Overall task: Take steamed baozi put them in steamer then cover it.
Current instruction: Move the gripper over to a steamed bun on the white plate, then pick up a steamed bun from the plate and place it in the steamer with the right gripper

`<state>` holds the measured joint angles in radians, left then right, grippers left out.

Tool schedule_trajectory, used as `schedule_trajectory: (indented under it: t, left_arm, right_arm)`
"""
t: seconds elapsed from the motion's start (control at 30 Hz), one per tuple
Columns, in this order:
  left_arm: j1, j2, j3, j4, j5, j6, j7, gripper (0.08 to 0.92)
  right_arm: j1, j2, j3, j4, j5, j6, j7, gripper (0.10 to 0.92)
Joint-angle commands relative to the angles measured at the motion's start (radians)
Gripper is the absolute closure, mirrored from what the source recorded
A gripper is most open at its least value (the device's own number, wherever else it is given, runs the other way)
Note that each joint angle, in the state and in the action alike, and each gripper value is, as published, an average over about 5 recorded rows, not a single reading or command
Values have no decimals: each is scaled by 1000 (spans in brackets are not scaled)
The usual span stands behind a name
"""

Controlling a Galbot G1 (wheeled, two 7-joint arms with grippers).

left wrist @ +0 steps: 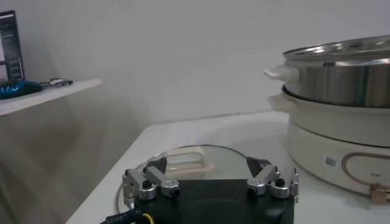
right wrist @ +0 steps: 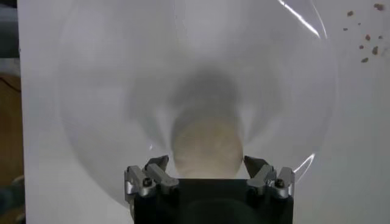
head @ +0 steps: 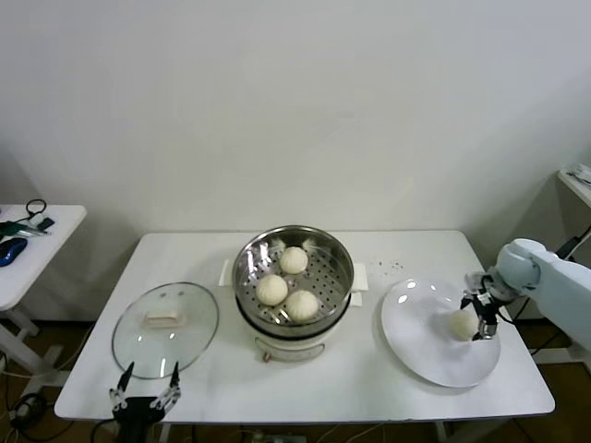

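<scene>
Right end effector (head: 479, 318) straddling last baozi (head: 462, 324) on plate (head: 420, 346), fingers spread, not yet clamping; left end effector (head: 145, 386) idling released beside cover (head: 165, 329).

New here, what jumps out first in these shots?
The shiny steamer at the table's centre, with three buns on its perforated tray. To its right, the right pincer straddles the last bun on the white plate. The glass lid lies left, behind the open left pincer.
</scene>
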<state>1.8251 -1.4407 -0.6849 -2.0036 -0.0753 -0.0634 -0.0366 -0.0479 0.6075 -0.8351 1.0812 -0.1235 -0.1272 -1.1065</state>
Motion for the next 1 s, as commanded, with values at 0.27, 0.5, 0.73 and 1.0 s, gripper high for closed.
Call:
schedule_trajectory:
  t: [0.27,0.5,0.73,1.0]
  left_arm:
    - [-3,4,4,0,4,2,0,177]
    - [1,3,5,-2,4,-1,1,177]
    - [2,-1,12,-8,4,0,1,177]
    - [1,-2,30,-23,1,4,2,177]
  right_arm:
    - [-2,25,-10,-34,-13,3,1,257]
    - [29,15,-43,-13,31,-10,2,316]
    - [247,-4,-214,52,188,-49,13,334]
    - [694,82,-558,103,470,-105,29,338]
